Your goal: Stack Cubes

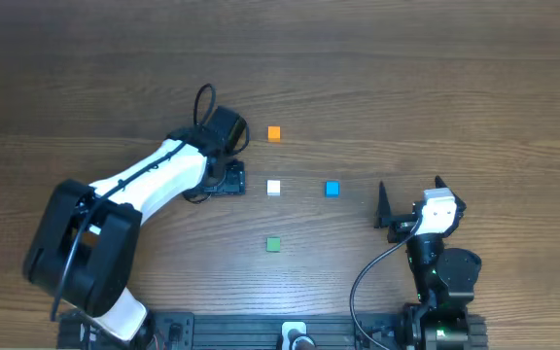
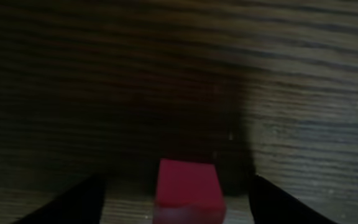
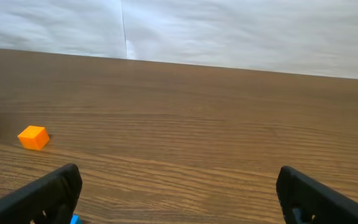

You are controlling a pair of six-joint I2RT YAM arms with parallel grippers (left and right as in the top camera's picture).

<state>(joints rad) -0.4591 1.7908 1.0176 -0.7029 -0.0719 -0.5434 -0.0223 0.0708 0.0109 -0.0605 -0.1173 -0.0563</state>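
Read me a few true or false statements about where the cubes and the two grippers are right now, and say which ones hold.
1. The left gripper is open with a red cube between its fingers. True.
2. The right gripper is shut on the blue cube. False: it is open and empty, and the blue cube rests on the table apart from it.
3. The orange cube is stacked on the green cube. False: both rest on the table, apart, with the white cube between them.
4. In the top view, the green cube lies nearest the arms' bases. True.
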